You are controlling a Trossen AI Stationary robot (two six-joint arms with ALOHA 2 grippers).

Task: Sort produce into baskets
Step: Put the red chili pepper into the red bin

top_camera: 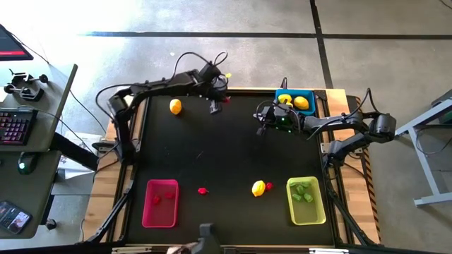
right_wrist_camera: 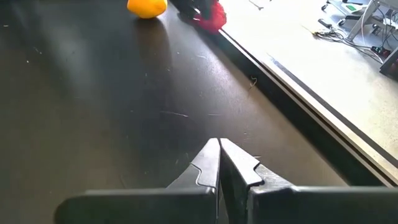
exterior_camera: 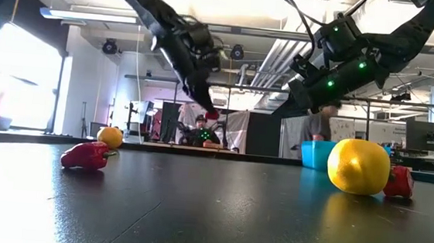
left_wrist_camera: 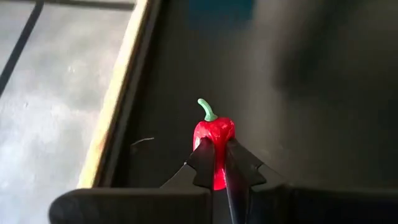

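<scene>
the left gripper [left_wrist_camera: 216, 163] is clamping a small red pepper [left_wrist_camera: 213, 134] between its fingertips, green stem pointing away from the wrist, lifted above the black table [top_camera: 226, 155] near its far edge, well apart from the blue basket [top_camera: 305, 94] and between it and a lemon [top_camera: 175, 106]. the right gripper [right_wrist_camera: 219, 155] is hanging just beside the blue basket, its fingers pressed together, gripping nothing.

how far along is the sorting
Partly done. Lemons sit in the blue basket, green bits in the yellow-green basket, two red bits in the pink basket. The left gripper is shut on a red pepper. Two lemons and two red pieces remain loose.
</scene>
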